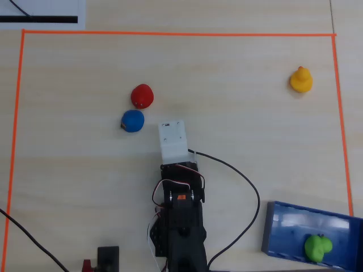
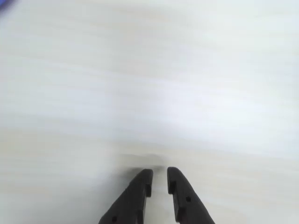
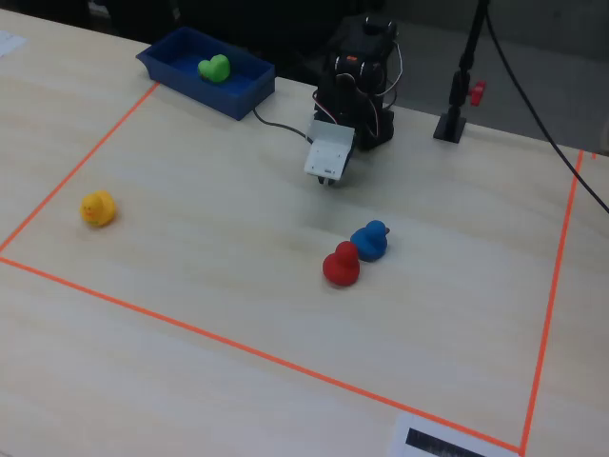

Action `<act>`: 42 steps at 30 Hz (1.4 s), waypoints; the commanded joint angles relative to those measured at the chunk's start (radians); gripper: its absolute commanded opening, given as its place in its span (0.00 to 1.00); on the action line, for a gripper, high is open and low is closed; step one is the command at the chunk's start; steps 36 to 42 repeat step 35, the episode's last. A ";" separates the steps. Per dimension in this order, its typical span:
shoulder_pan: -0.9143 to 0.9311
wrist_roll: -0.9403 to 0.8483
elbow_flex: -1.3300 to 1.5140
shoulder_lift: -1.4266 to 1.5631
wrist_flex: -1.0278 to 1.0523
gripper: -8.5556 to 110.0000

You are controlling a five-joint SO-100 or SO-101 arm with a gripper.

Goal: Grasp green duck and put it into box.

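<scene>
The green duck (image 1: 317, 247) (image 3: 214, 69) lies inside the blue box (image 1: 267, 228) (image 3: 205, 96), which sits at the bottom right of the overhead view and the top left of the fixed view. My gripper (image 2: 160, 171) (image 3: 326, 179) hangs over bare table near the middle, well away from the box. In the wrist view its black fingertips stand almost together, with only a thin slit and nothing between them. A white camera mount (image 1: 172, 139) hides the gripper in the overhead view.
A red duck (image 1: 142, 96) (image 3: 341, 266) and a blue duck (image 1: 133, 120) (image 3: 369, 240) sit side by side just beyond the gripper. A yellow duck (image 1: 301, 80) (image 3: 97, 208) stands alone far off. Orange tape (image 1: 170, 33) frames the work area. A black cable (image 1: 244, 181) loops beside the arm's base.
</scene>
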 commanded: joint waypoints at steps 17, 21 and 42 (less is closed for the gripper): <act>-0.018 0.040 -0.003 0.049 0.166 0.08; -0.018 0.040 -0.003 0.049 0.166 0.08; -0.018 0.040 -0.003 0.049 0.166 0.08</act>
